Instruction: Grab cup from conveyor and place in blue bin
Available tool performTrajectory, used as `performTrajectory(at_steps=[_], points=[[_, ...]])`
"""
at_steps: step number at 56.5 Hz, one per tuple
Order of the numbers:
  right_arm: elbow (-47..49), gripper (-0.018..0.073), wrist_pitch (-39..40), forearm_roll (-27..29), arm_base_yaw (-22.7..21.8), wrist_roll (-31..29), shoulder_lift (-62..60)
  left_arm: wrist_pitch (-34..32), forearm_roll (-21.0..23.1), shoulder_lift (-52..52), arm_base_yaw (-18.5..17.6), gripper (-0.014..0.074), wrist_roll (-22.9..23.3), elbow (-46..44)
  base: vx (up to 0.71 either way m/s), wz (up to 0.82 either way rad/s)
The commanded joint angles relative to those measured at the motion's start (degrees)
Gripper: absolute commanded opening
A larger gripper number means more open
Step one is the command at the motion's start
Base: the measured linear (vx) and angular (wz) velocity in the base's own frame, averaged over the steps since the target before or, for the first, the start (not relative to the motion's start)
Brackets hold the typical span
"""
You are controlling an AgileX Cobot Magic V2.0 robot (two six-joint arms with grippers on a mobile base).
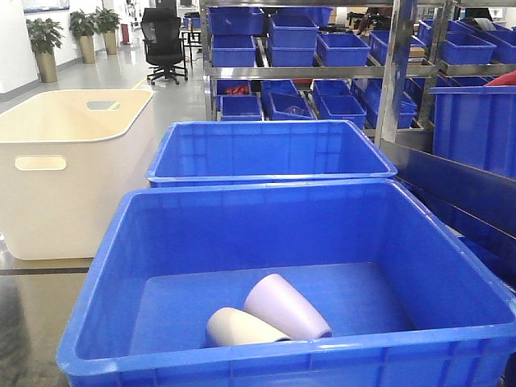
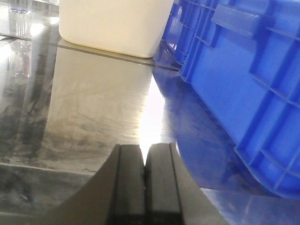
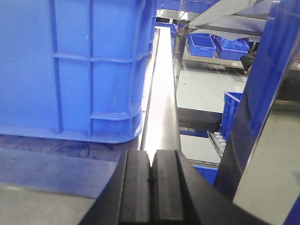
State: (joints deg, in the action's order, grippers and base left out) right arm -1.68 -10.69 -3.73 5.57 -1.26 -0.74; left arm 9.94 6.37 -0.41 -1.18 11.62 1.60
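Two cups, a lilac cup (image 1: 287, 306) and a cream cup (image 1: 238, 328), lay on their sides touching against the near wall of the blue bin (image 1: 105, 278), so deliveries looked already made. No conveyor showed in any view. Both arms sat low beside the bin: the left end effector (image 2: 145, 185) was pressed closed and empty over the glossy table (image 2: 93, 108), and the right end effector (image 3: 151, 187) was likewise closed on nothing. A cream tub (image 1: 56, 161) and a second blue crate (image 1: 270, 153) crowded close, with shelving (image 1: 322, 48) behind.
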Motion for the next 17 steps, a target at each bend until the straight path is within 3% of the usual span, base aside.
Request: performTrajectory(at_steps=[1, 17], points=[[-1.14, -0.0009, 4.93, -0.28, -0.22, -0.36, -0.50, -4.47, 0.11, 0.16, 0.10, -0.0001, 0.43, 0.20, 0.00, 0.00], [-1.14, -0.0009, 4.93, -0.28, -0.22, -0.36, -0.50, -4.35, 0.11, 0.16, -0.01, -0.0001, 0.43, 0.20, 0.00, 0.00]])
